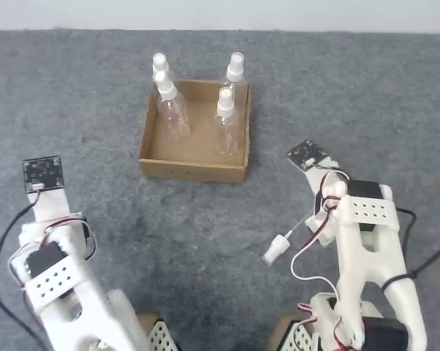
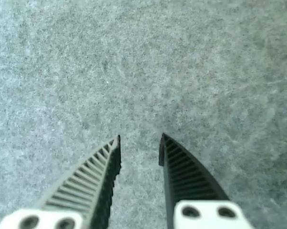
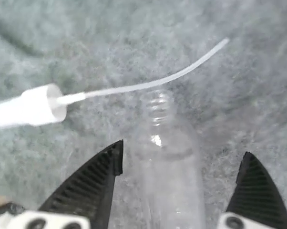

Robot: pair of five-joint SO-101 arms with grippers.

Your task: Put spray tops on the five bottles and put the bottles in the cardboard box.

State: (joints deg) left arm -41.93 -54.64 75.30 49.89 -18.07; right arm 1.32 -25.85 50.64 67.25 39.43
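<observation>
A cardboard box (image 1: pixel 193 168) stands at the back middle of the grey carpet. Several clear bottles with white spray tops stand upright in it, among them one on the left (image 1: pixel 174 115) and one on the right (image 1: pixel 227 130). A clear bottle without a top (image 3: pixel 169 162) lies on the carpet between the fingers of my open right gripper (image 3: pixel 183 150), which do not touch it. Just past its neck lies a loose white spray top (image 3: pixel 31 107) (image 1: pixel 277 248), its thin tube (image 3: pixel 158 81) crossing in front of the bottle's mouth. My left gripper (image 2: pixel 140 138) hangs open over bare carpet.
The left arm (image 1: pixel 52 256) stands at the front left and the right arm (image 1: pixel 362 227) at the front right, covering the lying bottle from above. Open carpet lies between the arms and the box.
</observation>
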